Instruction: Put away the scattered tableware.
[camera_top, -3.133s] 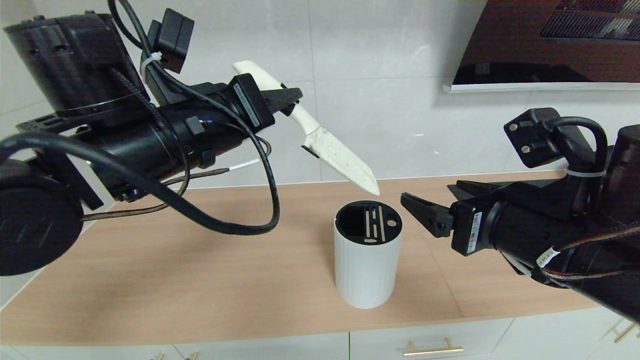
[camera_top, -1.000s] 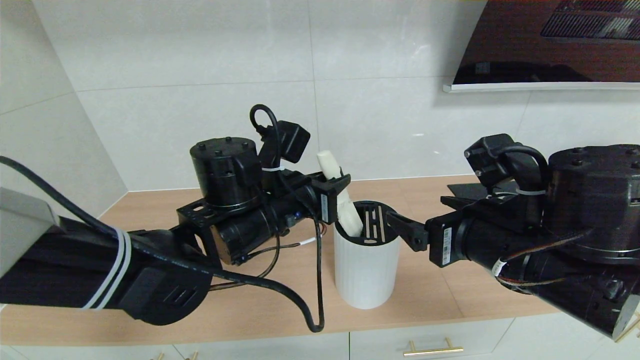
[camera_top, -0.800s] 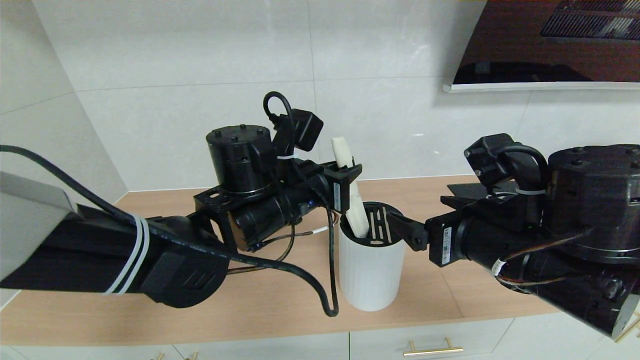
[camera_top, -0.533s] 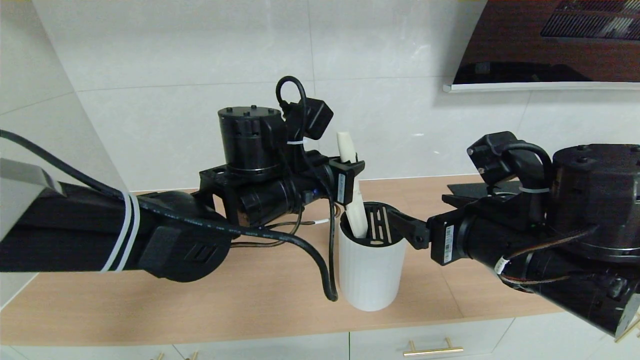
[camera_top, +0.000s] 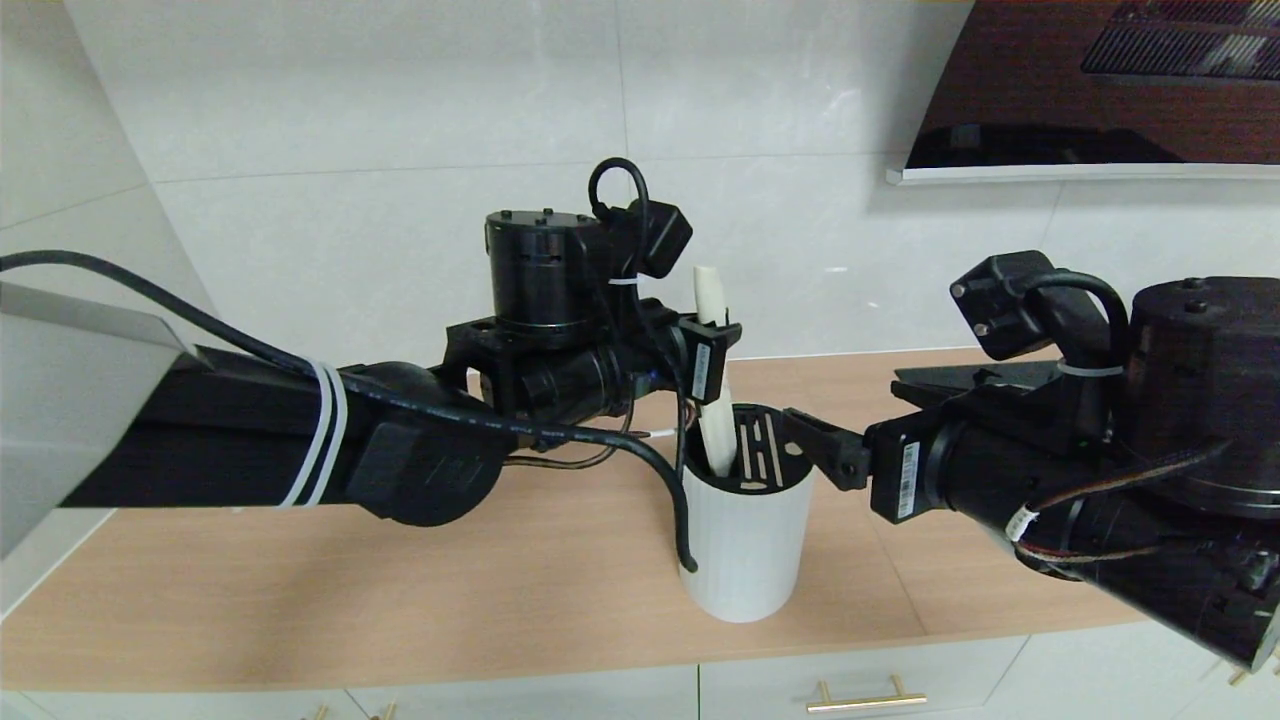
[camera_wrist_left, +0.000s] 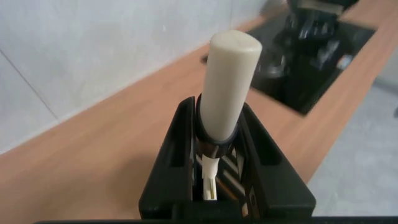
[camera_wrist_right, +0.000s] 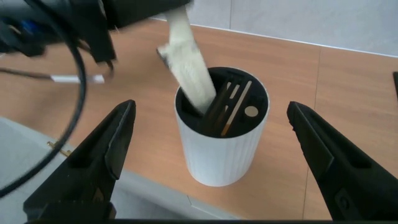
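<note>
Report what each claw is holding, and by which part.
The left claw grips the white knife by its handle, blade down inside the white holder. The right claw is open and holds nothing.
</note>
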